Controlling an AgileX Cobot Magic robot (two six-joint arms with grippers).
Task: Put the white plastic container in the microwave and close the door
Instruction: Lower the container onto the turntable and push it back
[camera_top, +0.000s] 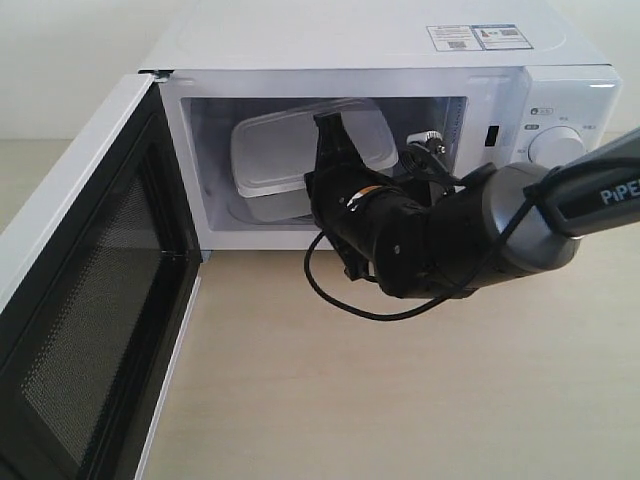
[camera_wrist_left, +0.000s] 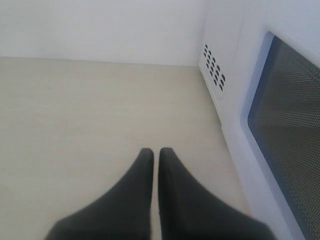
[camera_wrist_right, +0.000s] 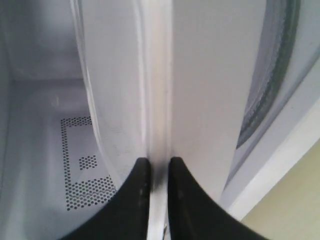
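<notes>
The pale tabletop (camera_top: 420, 400) carries the white microwave (camera_top: 370, 45), which stands at the back with its cooking space open. Its door (camera_top: 90, 300) is swung fully out to the left, the black mesh inner face toward the camera. The right arm (camera_top: 500, 230) reaches in from the right, across the front of the opening, with a loose black cable (camera_top: 330, 290) looping beneath it.

The white plastic container (camera_top: 290, 150) is inside the microwave, in the left half of the cooking space. It is tipped up steeply, so its flat lid faces the opening. Whether its lower edge touches the floor of the oven cannot be told. The right hand (camera_top: 335, 135) grips it at its near edge. In the right wrist view the two dark fingers (camera_wrist_right: 142, 180) are clamped on the container's rim, with the glass turntable (camera_wrist_right: 272, 75) beyond it.

The left hand (camera_wrist_left: 156, 152) hangs over bare tabletop just beside the door's outer face. Its fingers are drawn together, a thin slit between them, and it holds nothing.
</notes>
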